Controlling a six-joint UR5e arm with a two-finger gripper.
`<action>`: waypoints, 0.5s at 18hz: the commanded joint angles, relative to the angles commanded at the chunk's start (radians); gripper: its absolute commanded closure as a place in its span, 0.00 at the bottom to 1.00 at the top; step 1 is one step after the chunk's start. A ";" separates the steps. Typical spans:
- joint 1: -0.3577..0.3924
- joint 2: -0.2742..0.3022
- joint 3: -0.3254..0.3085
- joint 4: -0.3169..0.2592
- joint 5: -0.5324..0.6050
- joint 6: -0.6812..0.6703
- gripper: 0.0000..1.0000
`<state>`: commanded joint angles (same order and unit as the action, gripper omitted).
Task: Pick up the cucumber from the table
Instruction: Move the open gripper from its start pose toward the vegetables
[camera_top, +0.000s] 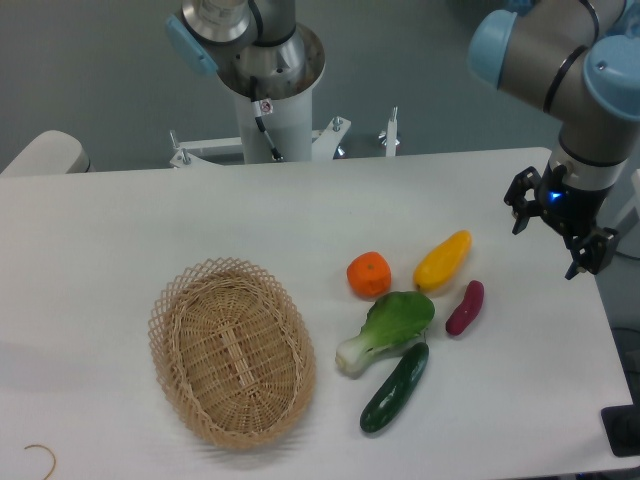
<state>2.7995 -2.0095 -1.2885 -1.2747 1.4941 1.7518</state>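
The cucumber (395, 389) is glossy dark green and lies diagonally on the white table (120, 230), near the front edge, right of centre. Its upper end touches the bok choy. My gripper (550, 238) hangs above the table's right side, well up and to the right of the cucumber. Its two black fingers are spread apart with nothing between them.
A bok choy (388, 329) lies just above the cucumber. An orange (369, 274), a yellow pepper (443, 260) and a purple eggplant (464, 307) lie nearby. A wicker basket (232, 350) stands at the left front. The robot base (270, 90) stands behind the table.
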 joint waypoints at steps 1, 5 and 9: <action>-0.002 0.000 -0.008 0.005 -0.002 -0.002 0.00; -0.011 -0.006 -0.006 0.026 0.000 -0.011 0.00; -0.023 -0.014 -0.006 0.028 -0.003 -0.067 0.00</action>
<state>2.7766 -2.0233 -1.2947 -1.2471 1.4910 1.6846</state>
